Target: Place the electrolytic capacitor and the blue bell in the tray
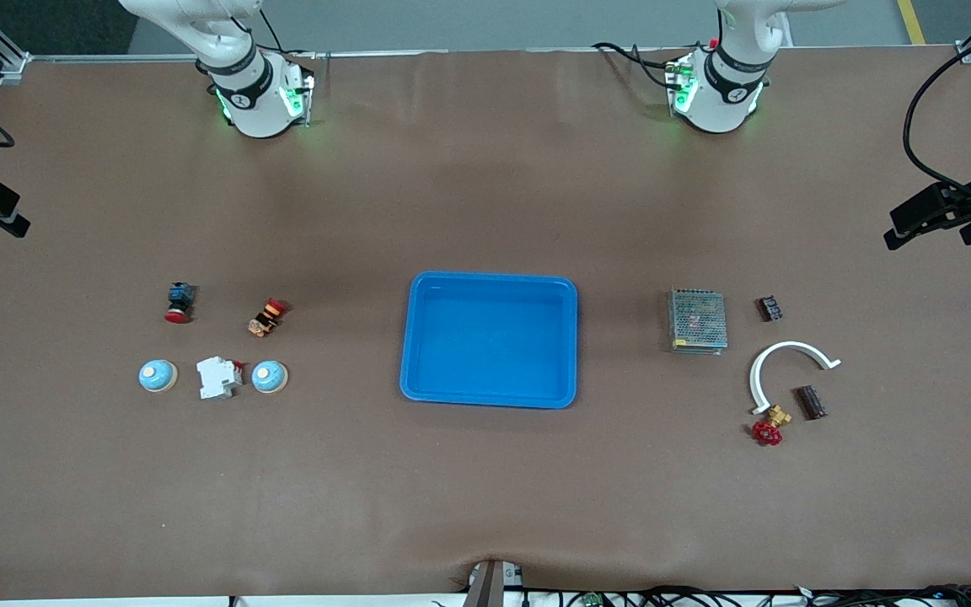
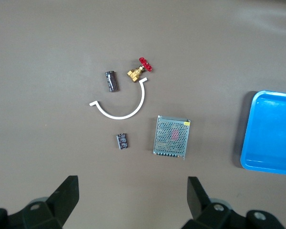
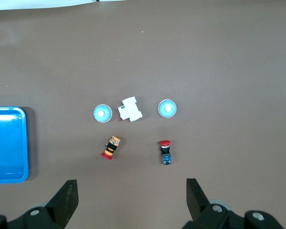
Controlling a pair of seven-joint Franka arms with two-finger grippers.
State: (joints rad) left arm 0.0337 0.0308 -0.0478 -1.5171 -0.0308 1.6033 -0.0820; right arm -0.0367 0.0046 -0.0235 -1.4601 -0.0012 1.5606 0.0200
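We see the blue tray (image 1: 490, 340) lying empty in the middle of the brown worktop (image 1: 485, 506). Toward the left arm's end, the electrolytic capacitor (image 1: 811, 402), a dark cylinder, lies on its side just beside a brass valve with a red handwheel (image 1: 770, 426) and near a white curved bracket (image 1: 785, 367); a grey mesh box (image 1: 697, 320) and a small black component (image 1: 770, 308) sit farther from the front camera. Toward the right arm's end, two blue bells (image 1: 269, 377) (image 1: 157, 375) flank a white breaker (image 1: 219, 378), with a red-capped blue switch (image 1: 179, 302) and an orange-and-red button (image 1: 266, 317) farther from the front camera. The left claw (image 2: 133, 198) hangs wide open above the capacitor's group, holding nothing. The right claw (image 3: 132, 198) hangs wide open above the bells' group, likewise empty.
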